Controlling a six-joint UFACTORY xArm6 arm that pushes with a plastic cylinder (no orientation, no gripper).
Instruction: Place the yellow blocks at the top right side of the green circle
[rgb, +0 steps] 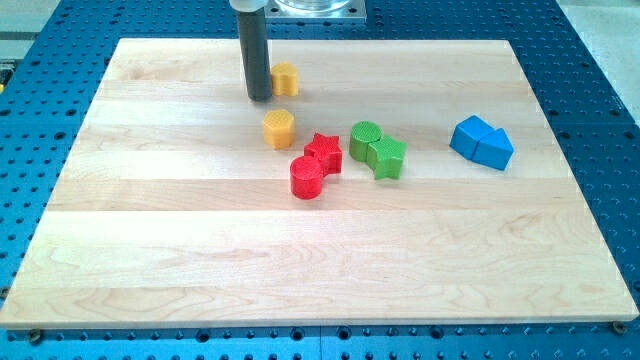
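Note:
My tip (260, 97) rests on the board near the view's top, just left of a yellow block (286, 79) and touching or nearly touching it. A second yellow block, a hexagon (278, 129), lies below it, a little right of my tip. The green circle (364, 138) sits right of centre, with a green star (388, 157) pressed against its lower right. The upper yellow block is up and to the left of the green circle; the hexagon is to its left.
A red star (324, 153) and a red cylinder (307, 178) lie together between the yellow hexagon and the green circle. Two blue blocks (481, 143) sit together at the view's right. The wooden board (150, 250) lies on a blue perforated table.

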